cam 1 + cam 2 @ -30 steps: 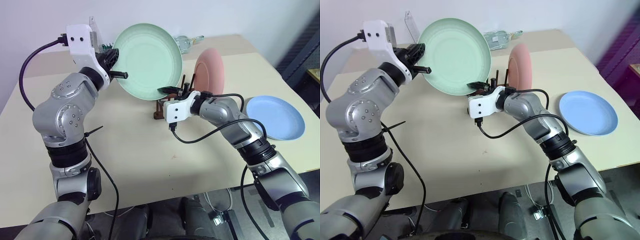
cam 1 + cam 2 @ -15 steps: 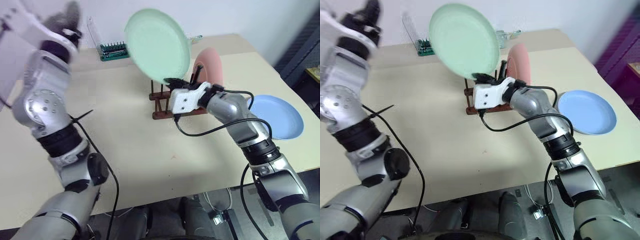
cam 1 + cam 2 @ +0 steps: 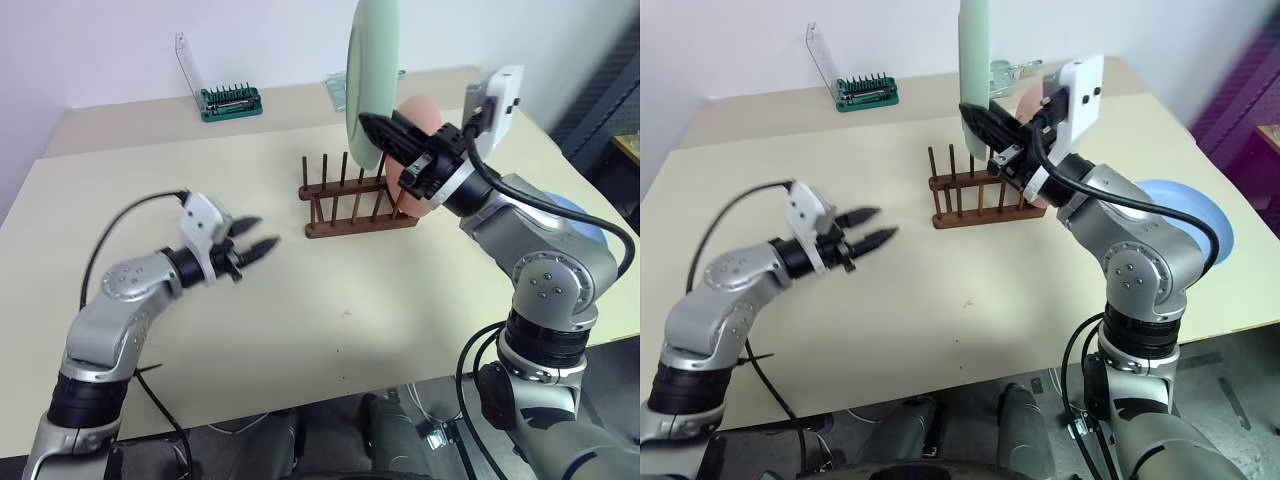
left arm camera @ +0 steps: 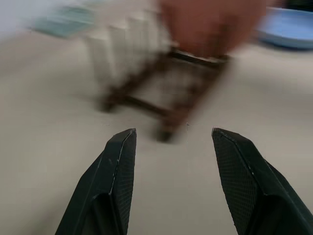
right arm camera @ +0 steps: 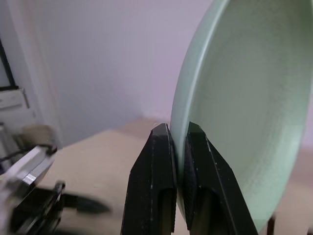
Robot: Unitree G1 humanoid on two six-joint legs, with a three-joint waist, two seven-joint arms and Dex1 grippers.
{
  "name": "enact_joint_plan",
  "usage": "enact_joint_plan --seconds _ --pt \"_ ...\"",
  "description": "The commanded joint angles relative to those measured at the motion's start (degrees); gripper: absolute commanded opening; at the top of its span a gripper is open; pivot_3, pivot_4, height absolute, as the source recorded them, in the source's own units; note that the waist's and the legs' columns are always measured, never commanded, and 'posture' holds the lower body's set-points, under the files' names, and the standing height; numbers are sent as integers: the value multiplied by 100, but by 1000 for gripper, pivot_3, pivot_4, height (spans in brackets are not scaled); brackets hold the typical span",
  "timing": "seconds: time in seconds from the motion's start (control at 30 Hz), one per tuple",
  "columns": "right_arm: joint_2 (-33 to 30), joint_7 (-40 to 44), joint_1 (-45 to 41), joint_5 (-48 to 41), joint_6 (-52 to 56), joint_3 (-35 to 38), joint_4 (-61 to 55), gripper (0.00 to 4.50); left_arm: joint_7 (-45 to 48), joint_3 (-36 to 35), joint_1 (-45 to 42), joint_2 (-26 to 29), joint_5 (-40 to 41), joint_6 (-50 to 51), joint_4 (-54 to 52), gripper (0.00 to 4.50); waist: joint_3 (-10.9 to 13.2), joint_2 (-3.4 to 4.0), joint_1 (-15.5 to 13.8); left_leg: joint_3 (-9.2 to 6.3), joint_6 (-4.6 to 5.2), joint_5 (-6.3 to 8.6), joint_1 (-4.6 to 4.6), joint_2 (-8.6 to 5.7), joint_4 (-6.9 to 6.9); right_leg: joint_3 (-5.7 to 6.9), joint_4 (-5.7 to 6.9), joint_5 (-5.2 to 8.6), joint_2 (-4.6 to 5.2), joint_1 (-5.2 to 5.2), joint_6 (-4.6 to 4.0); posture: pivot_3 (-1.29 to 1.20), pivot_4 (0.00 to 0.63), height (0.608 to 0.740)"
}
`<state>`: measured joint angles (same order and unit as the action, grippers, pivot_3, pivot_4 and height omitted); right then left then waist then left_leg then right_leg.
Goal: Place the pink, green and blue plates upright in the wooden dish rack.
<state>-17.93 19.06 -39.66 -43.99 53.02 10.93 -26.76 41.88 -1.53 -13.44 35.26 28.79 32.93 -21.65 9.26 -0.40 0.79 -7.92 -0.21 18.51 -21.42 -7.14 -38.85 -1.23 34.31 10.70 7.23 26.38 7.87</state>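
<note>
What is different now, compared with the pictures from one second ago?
The left gripper has let go of the green plate and dropped low over the table, fingers open. The right gripper now holds the plate alone by its lower rim, raised and turned edge-on above the wooden dish rack. The pink plate stays in the rack, the blue plate on the table.

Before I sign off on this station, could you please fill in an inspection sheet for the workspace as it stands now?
Surface: beige table, bare in front.
Job's things: green plate held edge-on above the wooden dish rack; pink plate upright in the rack; blue plate flat on the table.
Clutter: green bit case; a clear object at the far edge.
Grippers: right gripper shut on the green plate's rim; left gripper open, empty.
Cables: black cables on both arms.
Surroundings: pale wall.
</note>
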Motion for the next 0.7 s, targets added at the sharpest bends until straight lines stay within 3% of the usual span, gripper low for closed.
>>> enact_joint_plan --seconds 0.03,0.3,0.7 --pt "-150 -78 -267 -260 171 150 139 0 277 157 73 173 156 150 -430 2490 0 0 -6 2 0 0 0 0 -1 0 0 0 0 -1 0 0 150 740" --pt "-790 570 -421 -88 164 -87 1207 0 139 114 66 82 202 278 -591 2490 0 0 -11 6 4 2 0 0 -3 0 -4 0 0 -4 0 0 150 740" --pt "-1003 1280 -796 -195 441 -100 2332 0 -71 133 225 71 197 326 -804 2490 -1 -1 -13 9 4 2 2 1 -4 0 -6 0 0 -7 0 0 150 740"
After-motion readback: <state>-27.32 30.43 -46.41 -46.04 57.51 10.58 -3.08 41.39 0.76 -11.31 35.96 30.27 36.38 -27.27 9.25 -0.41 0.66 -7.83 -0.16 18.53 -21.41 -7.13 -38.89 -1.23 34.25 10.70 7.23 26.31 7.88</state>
